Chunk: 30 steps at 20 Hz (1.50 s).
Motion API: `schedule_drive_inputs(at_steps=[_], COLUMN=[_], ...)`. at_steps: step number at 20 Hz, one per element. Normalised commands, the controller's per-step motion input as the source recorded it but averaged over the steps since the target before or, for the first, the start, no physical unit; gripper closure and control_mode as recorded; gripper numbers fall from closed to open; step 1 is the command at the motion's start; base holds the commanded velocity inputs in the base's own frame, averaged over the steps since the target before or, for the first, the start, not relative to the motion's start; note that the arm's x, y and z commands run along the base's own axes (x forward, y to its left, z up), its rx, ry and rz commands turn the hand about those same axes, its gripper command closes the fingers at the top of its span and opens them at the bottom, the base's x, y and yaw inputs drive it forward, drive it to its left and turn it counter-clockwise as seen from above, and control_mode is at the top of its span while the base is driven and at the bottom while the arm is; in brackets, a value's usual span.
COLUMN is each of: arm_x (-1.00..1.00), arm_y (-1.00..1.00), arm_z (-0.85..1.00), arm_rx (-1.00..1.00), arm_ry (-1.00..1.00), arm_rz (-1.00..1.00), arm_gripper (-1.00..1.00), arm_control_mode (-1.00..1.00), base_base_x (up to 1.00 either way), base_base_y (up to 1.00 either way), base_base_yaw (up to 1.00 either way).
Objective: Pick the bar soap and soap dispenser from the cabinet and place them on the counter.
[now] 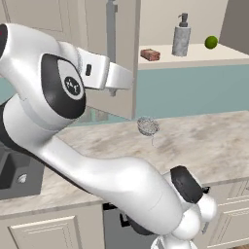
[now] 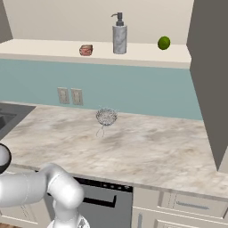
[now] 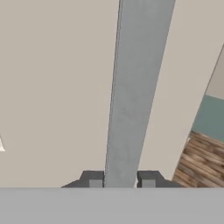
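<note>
On the cabinet [image 1: 124, 48] handle [image 3: 131, 96], gripper [image 3: 121, 179] clamped tight

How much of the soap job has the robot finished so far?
Done: the cabinet door is swung open, showing the shelf. In hand: the gripper has its jaws shut on the door's metal handle. Left: the bar soap and soap dispenser sit on the shelf; neither is on the counter.
</note>
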Motion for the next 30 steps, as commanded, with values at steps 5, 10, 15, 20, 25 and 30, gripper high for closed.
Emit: schedule_drive_inputs(at_steps=[5, 10, 15, 20, 25, 30], arm_x=[-0.13, -0.16, -0.34, -0.60, -0.46, -0.24], arm_y=[0.41, 0.15, -0.01, -0.03, -0.29, -0.40], arm_z=[-0.11, -0.03, 0.00, 0.00, 0.00, 0.01], arm_rx=[-0.01, -0.01, 0.00, 0.00, 0.00, 0.02], arm_ry=[0.00, 0.00, -0.02, -0.03, -0.01, 0.05], arm_rz=[-0.07, -0.03, 0.00, 0.03, 0.08, 0.05], arm_gripper=[1.00, -1.00, -1.00, -1.00, -1.00, -1.00], arm_control_mode=[-1.00, -1.00, -1.00, -1.00, -1.00, -1.00], base_base_x=[0.00, 0.00, 0.00, 0.00, 0.00, 0.00], base_base_y=[0.00, 0.00, 0.00, 0.00, 0.00, 0.00], base_base_yaw=[0.00, 0.00, 0.00, 0.00, 0.00, 0.00])
